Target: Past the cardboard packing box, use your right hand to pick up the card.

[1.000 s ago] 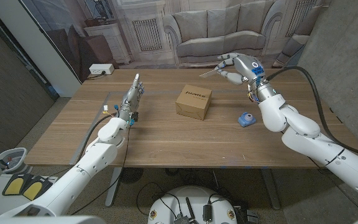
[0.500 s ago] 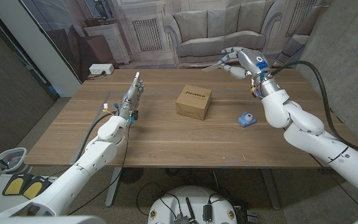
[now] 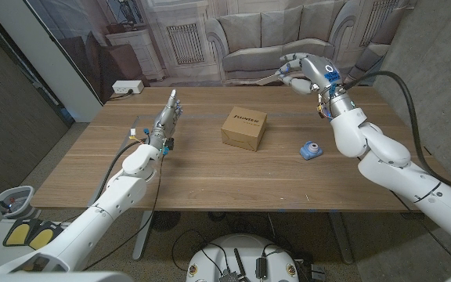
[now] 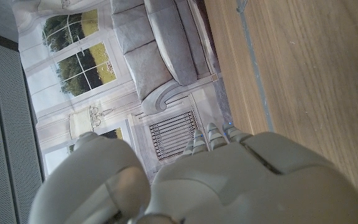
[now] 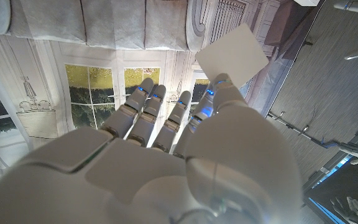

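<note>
The cardboard packing box (image 3: 244, 128) sits on the wooden table (image 3: 210, 168) near its middle. Beyond the box, above the table's far edge, my right hand (image 3: 308, 73) is raised and pinches a thin white card (image 3: 268, 78) that sticks out toward the left. In the right wrist view the card (image 5: 232, 54) shows as a pale rectangle at the tips of the right hand (image 5: 166, 155). My left hand (image 3: 165, 124) stands on its edge at the table's left side, its fingers straight and pointing away, holding nothing; the left wrist view shows the back of my left hand (image 4: 197, 180).
A small blue round object (image 3: 311, 150) lies on the table right of the box, left of my right forearm. A white power strip (image 3: 127, 87) sits at the far left corner. A printed backdrop of a sofa stands behind the table.
My right hand has risen with the card in its fingers. The left hand and the box have stayed where they were.
</note>
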You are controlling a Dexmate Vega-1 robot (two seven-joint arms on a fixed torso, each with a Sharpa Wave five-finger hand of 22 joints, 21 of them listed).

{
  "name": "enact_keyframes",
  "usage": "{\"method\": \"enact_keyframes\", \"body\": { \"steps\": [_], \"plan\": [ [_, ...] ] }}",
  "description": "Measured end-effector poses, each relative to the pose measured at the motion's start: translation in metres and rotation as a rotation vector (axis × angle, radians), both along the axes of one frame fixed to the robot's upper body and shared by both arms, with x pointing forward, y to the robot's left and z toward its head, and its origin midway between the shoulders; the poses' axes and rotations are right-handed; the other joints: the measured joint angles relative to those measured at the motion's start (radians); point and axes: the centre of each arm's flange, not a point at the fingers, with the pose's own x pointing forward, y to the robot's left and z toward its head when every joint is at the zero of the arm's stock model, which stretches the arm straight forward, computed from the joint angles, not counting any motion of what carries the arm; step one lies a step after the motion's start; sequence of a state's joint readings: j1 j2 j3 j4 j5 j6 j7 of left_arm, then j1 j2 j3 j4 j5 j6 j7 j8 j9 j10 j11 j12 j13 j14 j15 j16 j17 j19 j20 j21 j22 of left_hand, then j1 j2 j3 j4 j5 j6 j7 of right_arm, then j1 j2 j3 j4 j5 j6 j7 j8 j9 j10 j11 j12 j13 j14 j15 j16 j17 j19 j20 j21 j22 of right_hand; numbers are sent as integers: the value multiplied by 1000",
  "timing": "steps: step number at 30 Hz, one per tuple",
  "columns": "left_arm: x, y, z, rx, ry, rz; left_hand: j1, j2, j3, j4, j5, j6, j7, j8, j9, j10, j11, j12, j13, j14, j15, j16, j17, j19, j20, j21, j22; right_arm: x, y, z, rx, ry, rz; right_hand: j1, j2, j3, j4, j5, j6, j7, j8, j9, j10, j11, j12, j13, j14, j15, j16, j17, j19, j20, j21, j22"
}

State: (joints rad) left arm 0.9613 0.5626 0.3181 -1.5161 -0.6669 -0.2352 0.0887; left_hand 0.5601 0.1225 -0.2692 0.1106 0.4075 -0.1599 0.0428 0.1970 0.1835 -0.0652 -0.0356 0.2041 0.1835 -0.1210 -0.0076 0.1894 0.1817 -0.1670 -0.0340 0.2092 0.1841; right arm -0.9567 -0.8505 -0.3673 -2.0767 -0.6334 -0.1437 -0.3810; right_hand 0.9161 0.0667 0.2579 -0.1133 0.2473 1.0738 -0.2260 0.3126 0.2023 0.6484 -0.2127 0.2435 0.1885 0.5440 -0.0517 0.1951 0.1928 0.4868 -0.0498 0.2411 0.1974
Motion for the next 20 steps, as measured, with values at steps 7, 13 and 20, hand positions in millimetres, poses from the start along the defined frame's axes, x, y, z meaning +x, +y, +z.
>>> {"method": "enact_keyframes", "body": {
  "steps": [7, 13, 20],
  "plan": [
    [1, 1, 0, 4, 3, -3, 0, 0, 0, 0, 0, 0, 0, 0, 0, 0, 0, 0, 0, 0, 0, 0, 0, 0, 0, 0, 0, -3, 3, 7, 3, -7, -4, 0, 5, 0, 0, 0, 0, 0, -2, -1, 0, 0, 0, 0, 0, 0, 0, 0, 2, 2, 0, 0],
    [2, 2, -1, 2, 6, -5, 0, 0, 0, 0, 0, 0, 0, 0, 0, 0, 0, 0, 0, 0, 0, 0, 0, 0, 0, 0, 0, -4, 5, 12, 3, -11, -4, 2, 7, 0, 0, 0, 0, 1, -5, 0, 0, 0, 0, 0, 0, 0, 0, 0, 2, 2, 0, 0],
    [2, 3, -1, 0, 6, -4, 0, 0, 0, 0, 0, 0, 0, 0, 0, 0, 0, 0, 0, 0, 0, 0, 0, 0, 0, 0, 0, -3, 8, 14, 1, -9, 1, 2, 6, 0, 0, 0, 3, 5, -6, 0, 0, 0, 0, 0, 0, 0, 0, 0, 2, 2, 0, 0]
  ]
}}
